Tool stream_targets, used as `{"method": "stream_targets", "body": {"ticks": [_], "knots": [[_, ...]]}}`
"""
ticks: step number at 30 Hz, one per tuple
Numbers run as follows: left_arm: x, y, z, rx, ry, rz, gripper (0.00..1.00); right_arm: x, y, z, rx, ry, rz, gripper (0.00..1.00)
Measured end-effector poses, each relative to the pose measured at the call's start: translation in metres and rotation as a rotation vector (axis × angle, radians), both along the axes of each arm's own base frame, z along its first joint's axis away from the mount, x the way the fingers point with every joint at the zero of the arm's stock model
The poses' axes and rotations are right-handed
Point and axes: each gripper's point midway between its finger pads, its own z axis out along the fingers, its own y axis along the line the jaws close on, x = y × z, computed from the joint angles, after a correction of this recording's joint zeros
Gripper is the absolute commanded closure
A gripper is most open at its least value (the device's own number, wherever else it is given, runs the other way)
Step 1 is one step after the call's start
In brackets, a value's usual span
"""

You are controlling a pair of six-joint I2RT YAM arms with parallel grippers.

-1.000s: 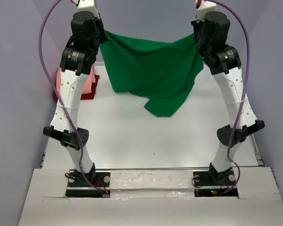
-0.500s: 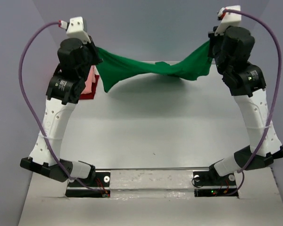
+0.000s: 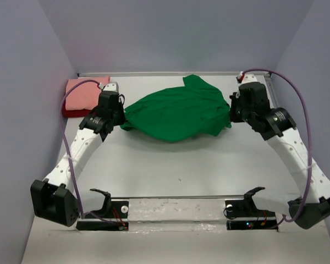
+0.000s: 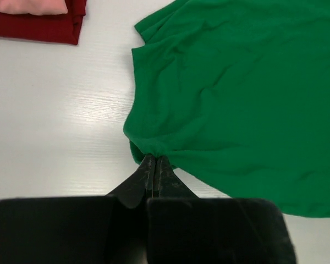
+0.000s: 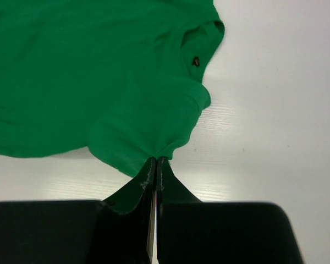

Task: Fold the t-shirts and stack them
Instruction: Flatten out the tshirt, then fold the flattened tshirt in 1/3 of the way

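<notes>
Bright green cloth t-shirt [image 3: 176, 113] is held, spread but rumpled, over the white table [image 3: 170, 165], toward the far side and roughly midway between the two arms. It is not folded. The cloth is wrinkled, and one part pokes out toward the far edge.

At the shirt's left edge, the left gripper [image 3: 122, 123] has its black fingers [image 4: 143, 179] pressed together on a small pinch of the green cloth. The left wrist view shows the cloth gathering into creases right at the tips. The right gripper [image 3: 231, 116] does the same on the right edge, its jaws closed tight on a fold of the green fabric. That fold is close to the neck opening [image 5: 201, 41], where a small dark label [image 5: 196, 61] shows inside the collar. I can't tell whether the pinched edges touch the tabletop.

In the far left corner, a salmon-pink folded t-shirt [image 3: 83, 92] rests on top of a dark red folded t-shirt [image 3: 70, 113], whose edge peeks out along the near side. This little stack lies apart from the green shirt, just beyond the left arm [image 3: 80, 148]. The right arm [image 3: 289, 146] reaches in from the opposite side. Pale purple-grey walls [image 3: 170, 33] close the table in on three sides.
</notes>
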Motion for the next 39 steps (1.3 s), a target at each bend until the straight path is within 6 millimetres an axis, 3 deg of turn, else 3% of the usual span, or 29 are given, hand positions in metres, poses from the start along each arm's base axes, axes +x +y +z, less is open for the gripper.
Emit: {"method": "stream_targets", "body": {"ticks": [3, 6, 9, 14, 17, 27, 32, 39], "knots": [[-0.011, 0.0, 0.017, -0.041, -0.055, 0.001, 1.0, -0.021, -0.006, 0.032, 0.083, -0.083, -0.029, 1.0], [-0.021, -0.003, 0.038, -0.091, -0.112, -0.009, 1.0, -0.035, -0.011, 0.044, 0.134, -0.105, -0.056, 1.0], [-0.033, -0.01, 0.043, -0.115, -0.126, -0.03, 1.0, -0.046, -0.011, 0.035, 0.154, -0.058, -0.079, 1.0], [-0.06, -0.012, 0.033, -0.121, -0.083, -0.049, 1.0, -0.068, -0.012, -0.019, 0.131, 0.103, -0.106, 1.0], [-0.072, -0.008, 0.027, -0.118, -0.065, -0.043, 1.0, -0.087, -0.016, -0.037, 0.122, 0.184, -0.119, 1.0], [-0.107, 0.003, 0.015, -0.138, -0.016, -0.017, 1.0, -0.126, -0.024, -0.032, 0.196, 0.213, -0.173, 1.0], [-0.127, 0.008, -0.001, -0.139, 0.031, -0.005, 1.0, -0.141, -0.03, -0.036, 0.209, 0.235, -0.197, 1.0], [-0.13, 0.007, -0.015, -0.137, 0.09, 0.006, 1.0, -0.141, -0.032, -0.041, 0.183, 0.264, -0.218, 1.0]]}}
